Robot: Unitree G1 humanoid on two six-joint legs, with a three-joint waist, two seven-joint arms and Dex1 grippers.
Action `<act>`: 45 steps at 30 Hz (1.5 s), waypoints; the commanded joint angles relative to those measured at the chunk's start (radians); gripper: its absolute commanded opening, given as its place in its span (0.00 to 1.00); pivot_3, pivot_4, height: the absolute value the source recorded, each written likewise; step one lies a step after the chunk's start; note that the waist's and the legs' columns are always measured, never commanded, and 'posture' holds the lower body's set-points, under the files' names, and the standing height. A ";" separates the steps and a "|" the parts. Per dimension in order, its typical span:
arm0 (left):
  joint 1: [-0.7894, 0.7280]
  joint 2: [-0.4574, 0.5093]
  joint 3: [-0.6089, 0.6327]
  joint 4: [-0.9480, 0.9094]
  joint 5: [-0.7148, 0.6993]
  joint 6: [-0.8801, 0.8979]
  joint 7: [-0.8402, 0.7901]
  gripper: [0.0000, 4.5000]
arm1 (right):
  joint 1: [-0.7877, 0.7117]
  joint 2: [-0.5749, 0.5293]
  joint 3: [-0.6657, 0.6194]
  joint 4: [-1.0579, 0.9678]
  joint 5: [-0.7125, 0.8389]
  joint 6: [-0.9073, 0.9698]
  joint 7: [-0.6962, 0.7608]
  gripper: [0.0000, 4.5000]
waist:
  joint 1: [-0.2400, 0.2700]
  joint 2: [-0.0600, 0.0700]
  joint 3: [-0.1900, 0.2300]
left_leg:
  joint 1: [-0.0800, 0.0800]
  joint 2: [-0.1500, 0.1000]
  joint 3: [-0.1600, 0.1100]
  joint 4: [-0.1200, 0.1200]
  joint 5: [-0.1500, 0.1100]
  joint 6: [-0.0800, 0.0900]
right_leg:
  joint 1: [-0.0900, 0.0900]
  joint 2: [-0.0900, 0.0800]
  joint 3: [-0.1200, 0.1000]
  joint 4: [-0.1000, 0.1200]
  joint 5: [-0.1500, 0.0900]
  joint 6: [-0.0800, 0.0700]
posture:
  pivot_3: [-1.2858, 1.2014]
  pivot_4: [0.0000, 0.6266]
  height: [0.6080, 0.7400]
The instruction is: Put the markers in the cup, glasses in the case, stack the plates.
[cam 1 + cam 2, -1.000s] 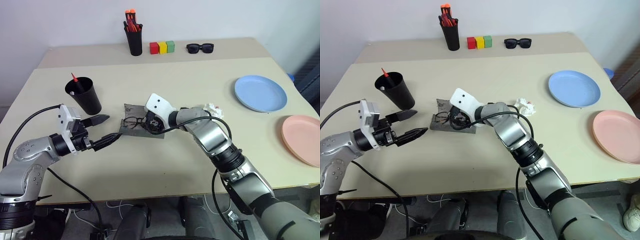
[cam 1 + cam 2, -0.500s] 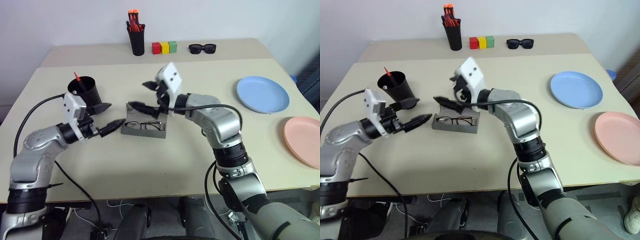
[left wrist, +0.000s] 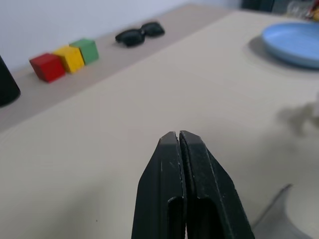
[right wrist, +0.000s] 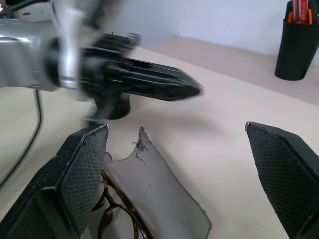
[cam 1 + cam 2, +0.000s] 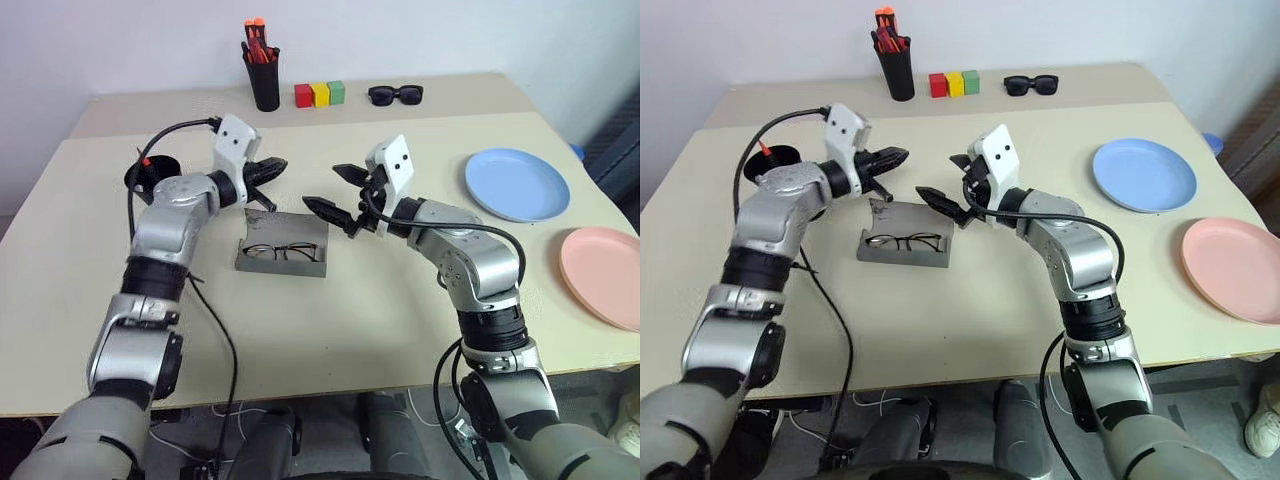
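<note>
The grey case lies open at mid-table with the wire-framed glasses inside it. Its lid stands up at the far side. My left gripper is shut and empty, hovering just above and beyond that lid. My right gripper hangs open and empty to the right of the case, pointing at the left one. The black cup stands at the left, partly behind my left arm, with a red marker poking out. The blue plate and the pink plate lie apart at the right.
At the table's far edge stand a black pen holder with orange-red pens, three coloured blocks and black sunglasses. Bare tabletop lies in front of the case and a crumpled white tissue between the case and the plates.
My left gripper has shut and swung forward and right, from the near left to above the case lid. My right gripper has lifted off the case and drawn back to the right, staying open.
</note>
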 commanded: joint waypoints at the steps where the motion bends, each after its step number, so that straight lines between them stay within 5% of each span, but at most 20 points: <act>1: -0.066 0.002 -0.032 0.109 0.044 0.073 -0.042 0.01 | -0.005 0.001 -0.008 -0.058 0.023 -0.006 -0.020 1.00 | -0.006 0.000 0.000 | 0.000 0.000 0.000 0.000 0.000 0.000 | 0.000 0.000 0.000 0.000 0.000 0.000 | 0.52 0.24 1.00; 10: -0.133 0.023 -0.086 0.202 0.083 0.204 -0.192 0.01 | 0.003 -0.015 0.000 -0.069 0.027 -0.008 -0.044 1.00 | -0.008 0.000 0.000 | 0.000 0.000 0.000 0.000 0.000 0.001 | -0.001 0.000 0.000 0.000 0.000 0.000 | 0.52 0.24 1.00; 18: -0.043 0.091 -0.113 -0.040 0.071 0.370 -0.297 0.01 | -0.009 -0.020 0.014 -0.048 0.019 -0.023 -0.051 1.00 | -0.009 0.000 0.000 | -0.001 0.000 0.000 0.000 0.000 0.001 | -0.001 0.000 0.000 0.001 0.000 0.000 | 0.52 0.24 1.00; 31: 0.245 0.182 -0.033 -0.553 -0.020 0.588 -0.202 0.01 | -0.029 -0.026 0.038 -0.010 0.005 -0.057 -0.045 1.00 | -0.007 0.000 0.000 | 0.000 0.001 -0.003 0.000 0.000 0.001 | -0.001 0.000 0.001 0.001 0.000 0.000 | 0.52 0.24 1.00; 39: 0.315 0.159 0.039 -0.604 -0.026 0.454 -0.083 0.01 | -0.045 -0.025 0.045 0.016 -0.012 -0.087 -0.041 1.00 | -0.006 0.000 0.000 | 0.000 0.001 -0.003 -0.001 0.000 0.000 | -0.001 0.000 0.001 0.001 0.000 0.000 | 0.52 0.24 1.00; 42: 0.294 0.142 0.103 -0.617 -0.091 0.402 -0.096 0.19 | -0.047 -0.026 0.040 0.023 -0.016 -0.091 -0.045 1.00 | -0.005 0.000 0.000 | 0.000 0.001 -0.003 -0.001 0.000 0.000 | -0.001 0.000 0.001 0.001 0.000 0.000 | 0.52 0.24 1.00; 45: 0.276 0.137 0.167 -0.615 -0.143 0.343 -0.113 0.51 | -0.045 -0.043 0.023 0.027 -0.016 -0.092 -0.041 1.00 | -0.004 0.000 0.000 | 0.000 0.001 -0.003 -0.001 0.001 -0.002 | -0.001 0.000 0.001 0.001 0.000 0.000 | 0.52 0.24 1.00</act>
